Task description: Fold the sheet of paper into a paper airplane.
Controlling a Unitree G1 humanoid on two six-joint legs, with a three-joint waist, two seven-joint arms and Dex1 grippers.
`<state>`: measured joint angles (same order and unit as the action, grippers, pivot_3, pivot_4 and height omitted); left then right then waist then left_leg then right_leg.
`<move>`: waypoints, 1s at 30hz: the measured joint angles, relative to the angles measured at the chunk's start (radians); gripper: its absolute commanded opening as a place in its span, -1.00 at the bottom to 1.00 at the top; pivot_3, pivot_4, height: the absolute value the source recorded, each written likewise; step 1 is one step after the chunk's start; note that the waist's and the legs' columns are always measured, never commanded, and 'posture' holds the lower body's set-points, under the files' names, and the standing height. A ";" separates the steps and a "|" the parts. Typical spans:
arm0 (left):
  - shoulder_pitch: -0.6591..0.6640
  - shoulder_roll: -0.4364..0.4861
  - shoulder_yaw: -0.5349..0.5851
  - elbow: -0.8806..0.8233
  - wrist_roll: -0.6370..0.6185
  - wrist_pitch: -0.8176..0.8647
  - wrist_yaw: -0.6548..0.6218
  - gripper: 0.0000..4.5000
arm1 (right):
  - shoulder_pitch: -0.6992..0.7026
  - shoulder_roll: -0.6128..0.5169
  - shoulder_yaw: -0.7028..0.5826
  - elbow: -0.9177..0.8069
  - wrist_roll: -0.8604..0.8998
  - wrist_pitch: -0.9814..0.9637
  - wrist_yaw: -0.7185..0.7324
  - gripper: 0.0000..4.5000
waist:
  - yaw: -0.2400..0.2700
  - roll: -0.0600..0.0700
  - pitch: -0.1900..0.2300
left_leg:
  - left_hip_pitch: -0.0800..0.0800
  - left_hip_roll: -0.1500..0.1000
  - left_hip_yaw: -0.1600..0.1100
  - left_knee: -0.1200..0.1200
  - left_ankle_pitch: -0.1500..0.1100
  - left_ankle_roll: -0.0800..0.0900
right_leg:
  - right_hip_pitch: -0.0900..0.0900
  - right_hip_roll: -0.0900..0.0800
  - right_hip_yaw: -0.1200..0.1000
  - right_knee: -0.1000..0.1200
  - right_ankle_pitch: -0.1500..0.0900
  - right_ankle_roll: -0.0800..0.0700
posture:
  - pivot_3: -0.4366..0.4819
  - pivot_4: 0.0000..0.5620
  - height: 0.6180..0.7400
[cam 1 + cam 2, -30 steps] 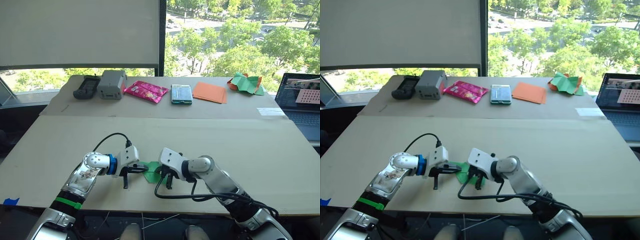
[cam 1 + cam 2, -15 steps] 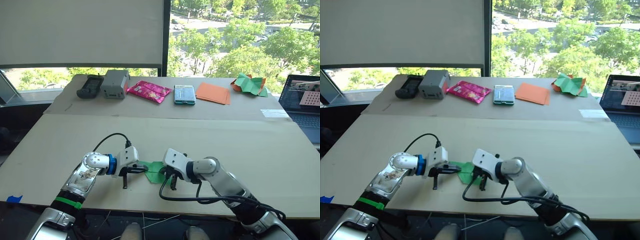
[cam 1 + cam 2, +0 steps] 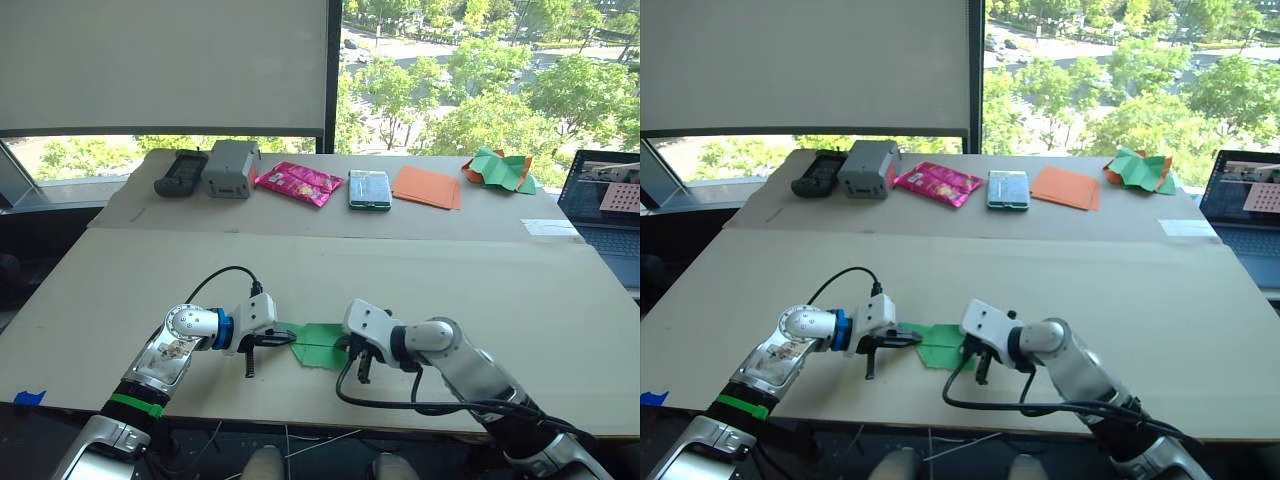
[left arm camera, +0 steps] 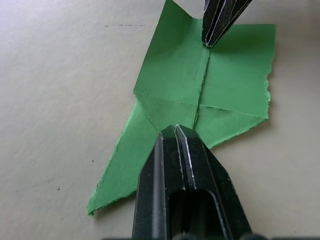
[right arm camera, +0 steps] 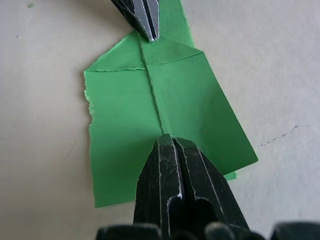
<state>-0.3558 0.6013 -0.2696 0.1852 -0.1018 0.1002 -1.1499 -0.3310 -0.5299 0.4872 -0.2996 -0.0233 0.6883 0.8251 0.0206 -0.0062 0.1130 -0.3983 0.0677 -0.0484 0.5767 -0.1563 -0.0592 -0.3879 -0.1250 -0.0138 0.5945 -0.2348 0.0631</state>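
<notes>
Left eye view has the sheet of paper [image 3: 318,343] lying flat near the front edge of the table [image 3: 420,270], right between the two grippers. A second ago it was lying flat too, partly hidden under the right gripper. Now more of it shows, because the right gripper [image 3: 363,374] has slid off toward the robot's right while the left gripper [image 3: 283,340] stayed pretty much where it was.

Up close in the left wrist view, the left gripper's fingers [image 4: 187,165] are clenched together with their tip pressed down on one end of the paper's centre crease. The other gripper's dark tip is touching down at the far end of the same crease. The right wrist view mirrors that: right fingers [image 5: 175,170] closed tight, their tip planted on the crease line. So both sets of fingers are shut and pinning the paper to the table, not gripping it. The paper shows folded flaps on either side of the crease and a ragged torn edge along one side.

At the back of the table: a black handheld device [image 3: 180,172], a grey box [image 3: 229,167], a pink packet [image 3: 293,182], a teal case [image 3: 370,189], flat orange sheets [image 3: 426,186] and a crumpled green-and-orange paper heap [image 3: 498,168]. A laptop [image 3: 604,208] sits at the right edge.
</notes>
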 measured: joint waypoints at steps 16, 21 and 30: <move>-0.006 0.001 -0.005 0.006 0.000 -0.010 0.002 -1.00 | 0.047 -0.066 -0.033 -0.060 0.011 0.008 -0.016 -0.98 | 0.019 -0.001 0.000 | -0.001 -0.003 0.001 0.000 0.000 -0.001 | 0.000 -0.004 -0.001 -0.002 -0.002 0.001 | -0.05 -0.47 0.44; -0.015 0.000 -0.010 0.007 0.000 -0.010 0.001 -1.00 | 0.060 -0.090 -0.061 -0.098 0.037 0.073 -0.023 -0.98 | 0.022 -0.001 0.000 | -0.003 -0.003 0.002 0.001 0.000 -0.001 | 0.000 -0.004 -0.001 -0.003 -0.002 0.001 | -0.05 -0.47 0.44; -0.024 0.001 -0.007 0.012 0.000 -0.010 0.000 -1.00 | 0.047 -0.046 -0.171 -0.164 0.173 0.227 -0.017 -0.98 | 0.011 0.000 0.009 | -0.006 -0.002 0.001 0.000 0.000 -0.001 | -0.005 -0.004 -0.002 -0.003 -0.002 0.001 | -0.05 -0.47 0.44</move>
<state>-0.3799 0.6019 -0.2764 0.1970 -0.1017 0.0904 -1.1494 -0.2837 -0.5757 0.3159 -0.4640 0.1499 0.9149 0.8084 0.0320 -0.0066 0.1221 -0.4043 0.0653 -0.0473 0.5768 -0.1567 -0.0598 -0.3933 -0.1293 -0.0160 0.5916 -0.2367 0.0645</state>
